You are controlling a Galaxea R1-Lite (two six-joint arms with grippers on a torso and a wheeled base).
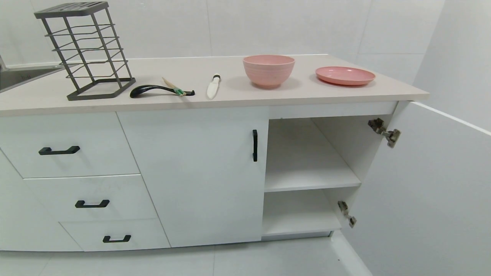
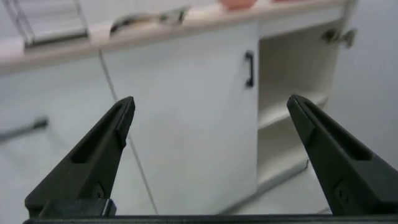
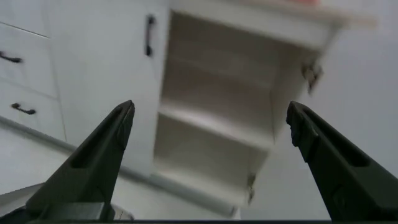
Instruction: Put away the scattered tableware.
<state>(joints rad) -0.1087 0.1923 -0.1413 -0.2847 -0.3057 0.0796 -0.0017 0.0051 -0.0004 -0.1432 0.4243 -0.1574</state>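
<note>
Pink bowl and pink plate stood apart on the countertop, above the open cabinet's shelf. Toward the wire rack lay a white knife, a black ladle and chopsticks crossing its handle.

We found the left gripper and right gripper raised before the cabinet front, both spread wide and holding nothing.

We judged the right arm best placed for the plate: come in level at its rim, pinch one edge, lift clear, and avoid the swung-out door on the way down to the shelf.
</note>
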